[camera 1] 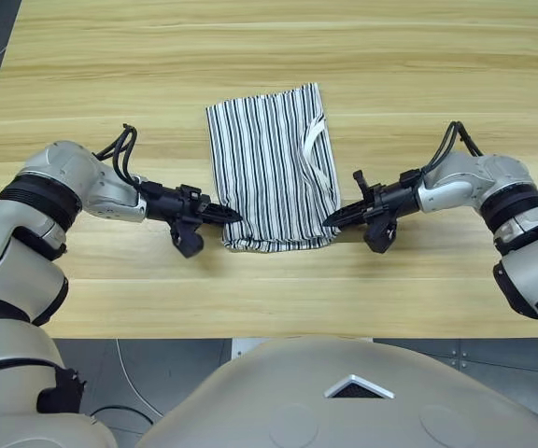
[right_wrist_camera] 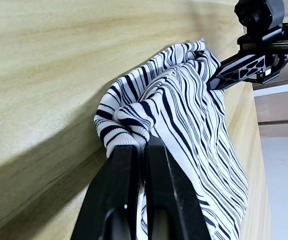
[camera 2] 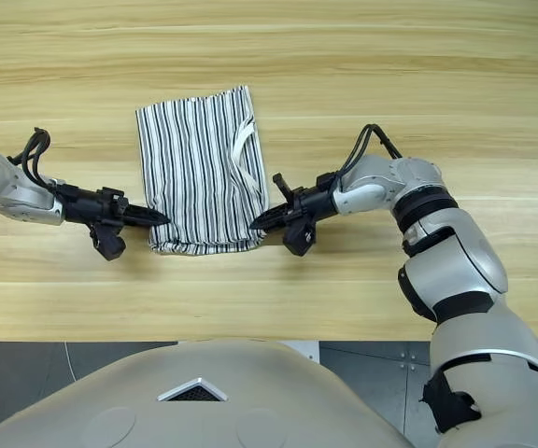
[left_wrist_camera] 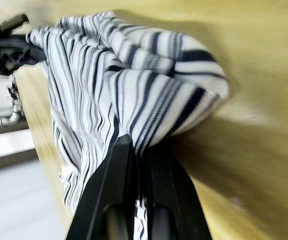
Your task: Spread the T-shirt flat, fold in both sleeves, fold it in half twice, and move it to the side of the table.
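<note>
On the left, the robot's left gripper (camera 1: 232, 217) lies low over the wooden table (camera 1: 437, 75), its two black fingers pressed together on the near left corner of the T-shirt (camera 1: 269, 168). The left wrist view shows a bunched fold of striped cloth pinched between them.

In the middle of the table, the black-and-white striped T-shirt lies as a tall, narrow rectangle running from near to far. Both sleeves look already folded in. A white band (camera 1: 314, 140) of trim curls along its right side.

On the right, the right gripper (camera 1: 330, 221) mirrors the left. Its fingers are clamped on the near right corner, where the cloth is gathered into a small lump.

The step in hand appears to be the first fold in half, with both near corners taken up. The next move likely calls for both arms to lift together and carry the near edge away to the far edge. They would need to stay level and evenly spaced, so the cloth lands square without dragging the layer beneath.
</note>
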Robot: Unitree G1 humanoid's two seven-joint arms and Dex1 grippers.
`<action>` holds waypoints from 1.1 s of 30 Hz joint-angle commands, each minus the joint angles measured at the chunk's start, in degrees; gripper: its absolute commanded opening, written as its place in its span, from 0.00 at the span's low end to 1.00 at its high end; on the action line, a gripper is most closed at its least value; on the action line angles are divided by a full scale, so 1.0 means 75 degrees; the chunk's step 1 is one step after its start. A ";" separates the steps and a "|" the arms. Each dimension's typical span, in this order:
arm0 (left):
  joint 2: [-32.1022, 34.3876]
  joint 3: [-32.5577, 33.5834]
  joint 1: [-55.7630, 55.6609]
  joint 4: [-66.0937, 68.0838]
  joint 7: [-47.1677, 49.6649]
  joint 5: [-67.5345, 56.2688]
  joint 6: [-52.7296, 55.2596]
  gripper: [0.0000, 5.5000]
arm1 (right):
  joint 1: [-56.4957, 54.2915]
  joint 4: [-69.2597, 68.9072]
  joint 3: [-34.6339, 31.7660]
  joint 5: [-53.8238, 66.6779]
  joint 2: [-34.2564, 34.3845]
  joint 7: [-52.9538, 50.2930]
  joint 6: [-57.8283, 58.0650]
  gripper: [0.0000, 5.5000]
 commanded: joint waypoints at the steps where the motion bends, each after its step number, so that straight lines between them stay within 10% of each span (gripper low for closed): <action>1: -0.0488 0.0634 -0.0663 0.0857 -0.1260 -0.1362 -0.0548 0.02 | -0.0084 0.0104 -0.0051 0.0652 0.0016 0.0192 0.0132 0.02; 15: -0.0259 0.1234 -0.0304 -0.0181 -0.7162 -0.4949 0.0093 0.02 | 0.0317 -0.1265 0.0272 0.4096 -0.0994 0.2233 0.1040 0.02; 22: 0.0786 0.1507 0.0872 -0.3712 -1.1879 -1.0425 0.4100 0.02 | 0.1431 -0.3865 0.0323 0.6707 -0.2003 0.4523 0.3482 0.02; 33: 0.1431 0.3176 0.1860 -0.6009 -1.5120 -1.2505 0.7579 0.02 | 0.2679 -0.6409 -0.0866 0.7828 -0.2794 0.6312 0.6605 0.02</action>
